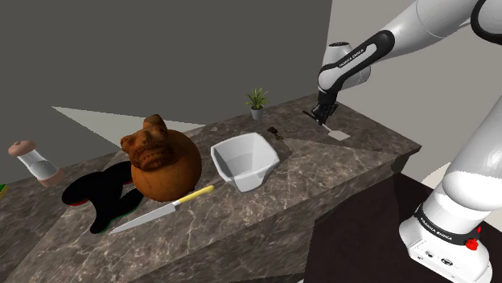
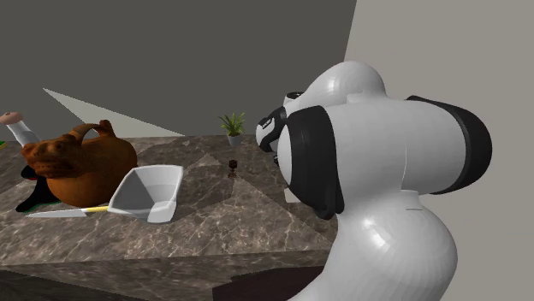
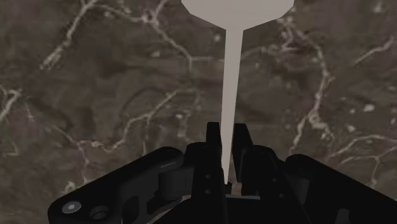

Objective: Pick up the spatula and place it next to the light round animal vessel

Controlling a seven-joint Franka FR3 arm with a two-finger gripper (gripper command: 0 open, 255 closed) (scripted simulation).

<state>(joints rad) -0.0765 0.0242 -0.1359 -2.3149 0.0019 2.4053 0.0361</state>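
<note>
In the shoulder view, the black gripper (image 1: pixel 324 111) is at the far end of the dark stone counter (image 1: pixel 322 173). It is down at the handle of the pale spatula (image 1: pixel 337 133), and the spatula's flat end points toward the counter's edge. The round brown animal pot (image 1: pixel 165 165) sits well apart from it, with a white bowl (image 1: pixel 245 163) between them. A knife (image 1: pixel 161 211) with a yellow handle lies in front of the pot. In the second exterior view, the big white arm (image 2: pixel 376 171) is up close, and the pot (image 2: pixel 90 167) and bowl (image 2: pixel 147 192) sit side by side. In the wrist view, the gripper (image 3: pixel 227 130) is closed on the spatula's (image 3: pixel 232 63) thin handle, with both fingers (image 3: pixel 213 135) pressed against it.
</note>
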